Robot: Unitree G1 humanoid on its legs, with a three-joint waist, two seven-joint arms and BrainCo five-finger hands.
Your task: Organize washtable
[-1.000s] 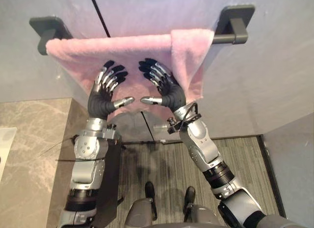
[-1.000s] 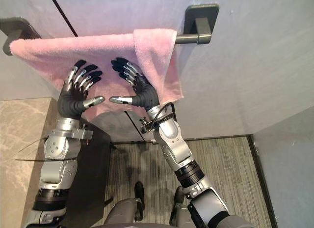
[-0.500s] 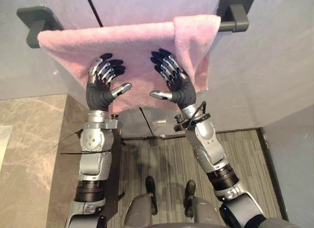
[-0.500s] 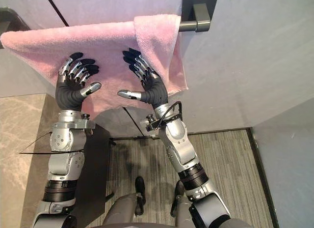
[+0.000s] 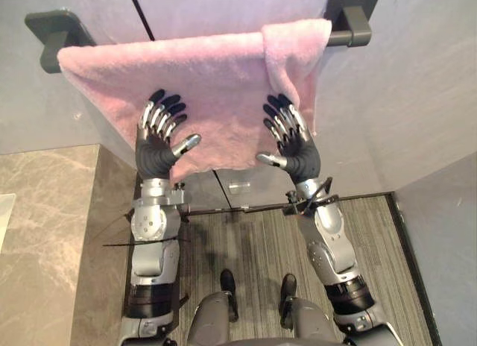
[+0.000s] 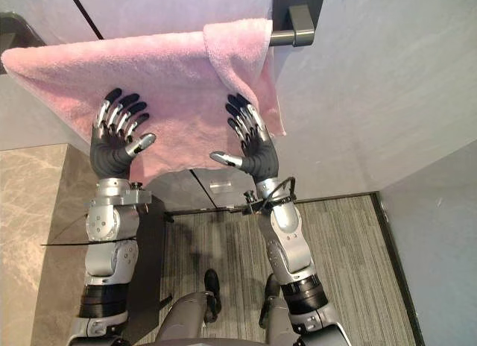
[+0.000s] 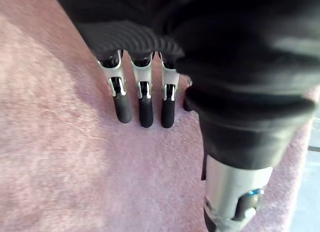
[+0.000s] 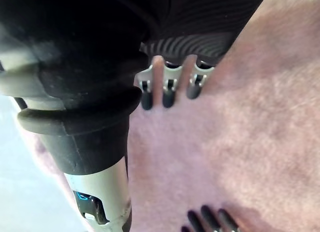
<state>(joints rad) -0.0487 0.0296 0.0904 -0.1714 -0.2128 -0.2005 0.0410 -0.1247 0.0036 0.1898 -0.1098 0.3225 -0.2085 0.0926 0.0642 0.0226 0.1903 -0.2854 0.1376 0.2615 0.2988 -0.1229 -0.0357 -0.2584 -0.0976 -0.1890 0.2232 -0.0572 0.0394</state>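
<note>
We note pink towel (image 5: 216, 81) draped over bar (image 5: 339, 39), doubled flap (image 5: 294, 55) at 2 o'clock. At 8 o'clock left hand (image 5: 158, 141), at 4 o'clock right hand (image 5: 294, 143): fingers straight, pressing flat, grasping nothing; we judge smoothing.

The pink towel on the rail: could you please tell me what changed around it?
The open right hand moved right across the towel to its folded-over end, widening the gap between the hands. Nothing was gripped. The open left hand and the towel on the rail stayed put.
</note>
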